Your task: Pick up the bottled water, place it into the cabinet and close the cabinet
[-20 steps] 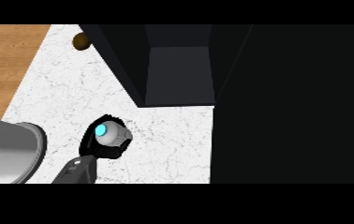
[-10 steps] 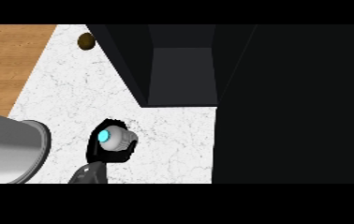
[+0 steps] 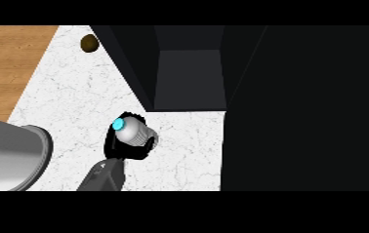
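Black left hand (image 3: pixel 124 146), clamped round the bottled water (image 3: pixel 132 132), has edged rightward toward the open cabinet (image 3: pixel 189 76) at upper centre; insertion remains.

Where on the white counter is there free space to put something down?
Bare counter lies between the wooden strip and the dark cabinet, left of the bottle. Crowded near the robot hand and grey bowl.

— What sort of place is this?
— A kitchen: white marbled counter (image 3: pixel 72 95) under the hand (image 3: pixel 124 149), dark open cabinet (image 3: pixel 189 71) just beyond it, steel bowl (image 3: pixel 22 154) to its left.
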Robot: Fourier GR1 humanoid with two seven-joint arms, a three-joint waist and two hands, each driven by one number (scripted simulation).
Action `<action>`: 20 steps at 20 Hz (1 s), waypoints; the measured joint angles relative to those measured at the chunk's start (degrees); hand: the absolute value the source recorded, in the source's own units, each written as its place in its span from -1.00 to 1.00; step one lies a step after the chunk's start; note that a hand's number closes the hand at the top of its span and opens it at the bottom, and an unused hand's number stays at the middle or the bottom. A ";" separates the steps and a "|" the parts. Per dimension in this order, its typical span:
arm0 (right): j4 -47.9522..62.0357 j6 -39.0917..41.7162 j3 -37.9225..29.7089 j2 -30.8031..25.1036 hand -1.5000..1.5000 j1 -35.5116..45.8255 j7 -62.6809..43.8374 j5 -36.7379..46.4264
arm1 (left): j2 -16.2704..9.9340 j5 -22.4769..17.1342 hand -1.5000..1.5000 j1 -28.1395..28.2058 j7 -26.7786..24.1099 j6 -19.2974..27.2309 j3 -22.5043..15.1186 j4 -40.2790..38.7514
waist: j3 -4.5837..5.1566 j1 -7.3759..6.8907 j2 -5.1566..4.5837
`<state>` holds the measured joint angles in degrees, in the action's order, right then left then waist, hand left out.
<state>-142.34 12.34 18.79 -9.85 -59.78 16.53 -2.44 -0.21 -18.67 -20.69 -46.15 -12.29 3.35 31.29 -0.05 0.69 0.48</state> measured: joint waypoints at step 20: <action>0.77 0.78 -4.39 0.31 -1.00 2.40 0.07 -1.44 | 0.20 -10.09 1.00 -16.25 21.11 36.54 -24.79 18.79 | 0.03 0.98 -0.45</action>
<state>-141.57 13.12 14.40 -9.54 -57.38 16.59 -3.88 -0.01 -28.77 -36.94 -25.05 24.25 -21.44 50.08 -0.02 1.68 0.03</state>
